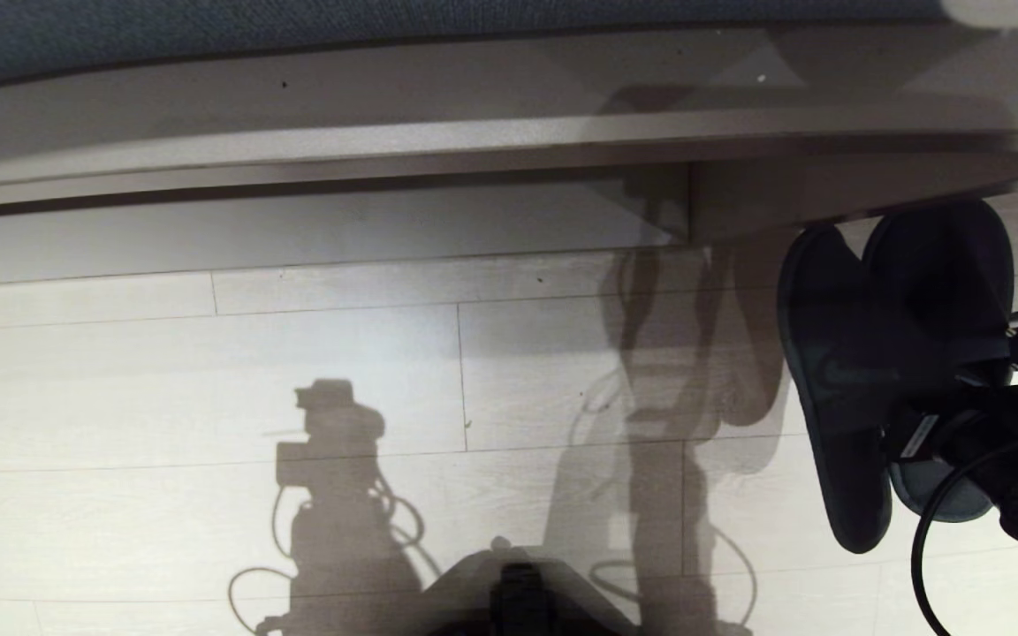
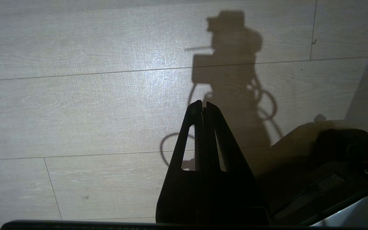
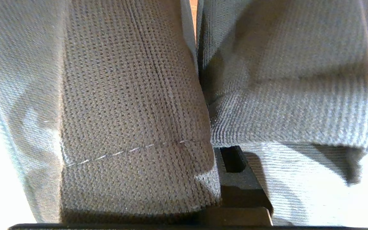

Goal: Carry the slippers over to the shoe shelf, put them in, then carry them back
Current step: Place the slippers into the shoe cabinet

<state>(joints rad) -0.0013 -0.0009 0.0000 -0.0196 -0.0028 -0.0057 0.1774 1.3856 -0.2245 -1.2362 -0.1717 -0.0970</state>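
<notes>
Nearest, robot base (image 1: pixel 522 587) sits at the bottom edge of the head view, its shadow across the pale plank floor (image 1: pixel 208 397). Left gripper (image 2: pixel 203 105) hangs over bare floor w/ nothing in it, fingers pressed together. On the right side, right gripper (image 1: pixel 960 389) is clenched on the slippers (image 1: pixel 898 353), both pinched together & held off the floor, soles down, toe ends pointing toward the unit; in the right wrist view their knit fabric (image 3: pixel 133 95) fills nearly everything. Farther back, the shoe shelf (image 1: pixel 323 230) opens low under the taupe top board, pale inside, divider at its right end. Slippers are just right of that divider, not inside the shelf.
</notes>
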